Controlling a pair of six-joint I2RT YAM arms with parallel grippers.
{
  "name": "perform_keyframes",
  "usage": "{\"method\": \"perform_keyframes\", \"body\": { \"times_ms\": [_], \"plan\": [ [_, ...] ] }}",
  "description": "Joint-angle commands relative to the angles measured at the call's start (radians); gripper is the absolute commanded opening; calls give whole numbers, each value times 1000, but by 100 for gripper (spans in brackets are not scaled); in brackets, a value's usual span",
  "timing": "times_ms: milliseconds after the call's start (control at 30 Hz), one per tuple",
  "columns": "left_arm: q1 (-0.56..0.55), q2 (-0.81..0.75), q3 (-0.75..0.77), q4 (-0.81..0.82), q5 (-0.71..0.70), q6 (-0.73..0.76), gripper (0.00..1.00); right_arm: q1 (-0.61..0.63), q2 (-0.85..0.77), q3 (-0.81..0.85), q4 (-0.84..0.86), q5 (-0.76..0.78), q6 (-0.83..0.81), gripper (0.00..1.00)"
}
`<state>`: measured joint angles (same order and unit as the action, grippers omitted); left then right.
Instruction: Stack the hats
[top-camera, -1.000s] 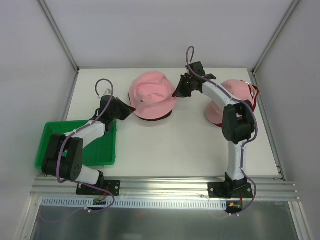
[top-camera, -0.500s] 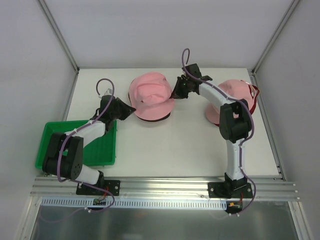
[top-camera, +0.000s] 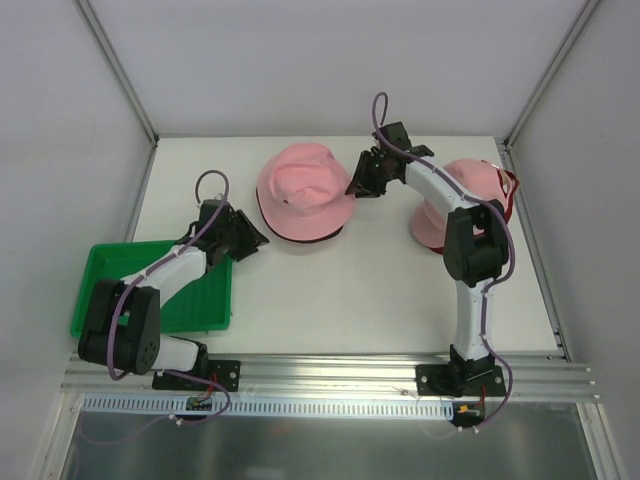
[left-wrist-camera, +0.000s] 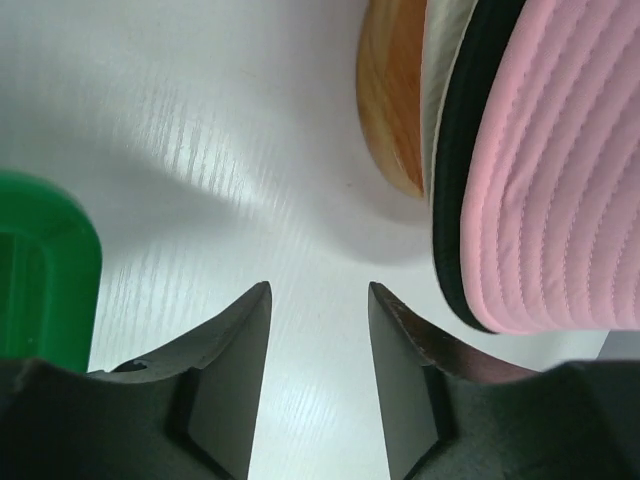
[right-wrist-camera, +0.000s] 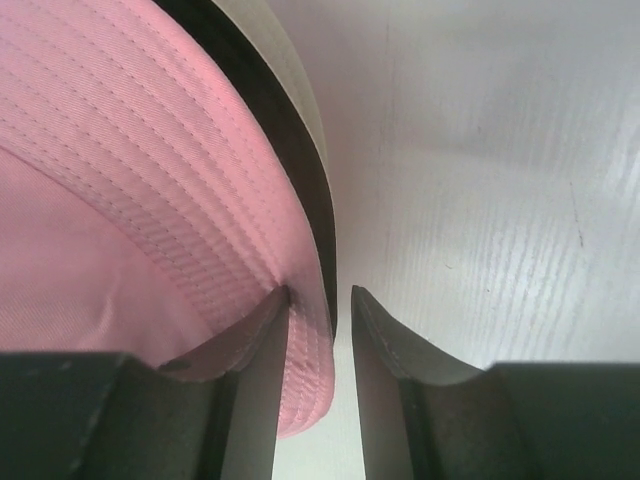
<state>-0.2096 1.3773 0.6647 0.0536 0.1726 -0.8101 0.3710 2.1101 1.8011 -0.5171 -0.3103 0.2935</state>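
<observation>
My right hand (right-wrist-camera: 320, 300) is letting go of the brim of the pink bucket hat (top-camera: 305, 190) at that hat's right edge. The stitched pink fabric sits between my 2 fingers, 1 on the pink upper face and the other on the side toward the bare counter (top-camera: 350, 290). Right under the pink brim lie 2 more brims, those of a black hat (right-wrist-camera: 288, 140) and, beneath it, a pale beige hat (right-wrist-camera: 270, 40), so the pink bucket hat tops a pile of 3.

My left hand (left-wrist-camera: 320, 340) is spread, with nothing but counter between its fingers. It hangs low at the pink bucket hat's left edge, near the brim but apart from it. From there I see the wooden stand (left-wrist-camera: 390, 100) tucked under the same 3 brims.

To the right of the pink bucket hat, past my right forearm, a second pink hat (top-camera: 480, 180) sits on the counter, with the edge of a red hat (top-camera: 511, 188) showing at its far right side. To the left of the pink bucket hat and nearer my bases, the green tray (top-camera: 212, 300) lies flat, and my left arm reaches across it.
</observation>
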Motion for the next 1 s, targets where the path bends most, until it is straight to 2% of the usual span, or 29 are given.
{"method": "perform_keyframes", "body": {
  "times_ms": [0,200,400,567,833,967],
  "plan": [
    [3,-78,16,-86,-18,52,45,-17,-85,27,-70,39,-34,35],
    [7,-170,58,-136,-22,72,49,-29,-114,40,-93,40,-36,52],
    [7,-242,128,-182,-39,83,50,-34,-156,57,-130,60,-42,63],
    [6,-279,217,-187,-67,91,53,-24,-231,44,-124,63,-45,67],
    [-31,-210,384,-121,-136,140,57,37,-303,67,-144,109,-59,70],
    [-62,-208,408,-106,-154,153,57,63,-381,32,-147,155,-91,74]
  ]
}}
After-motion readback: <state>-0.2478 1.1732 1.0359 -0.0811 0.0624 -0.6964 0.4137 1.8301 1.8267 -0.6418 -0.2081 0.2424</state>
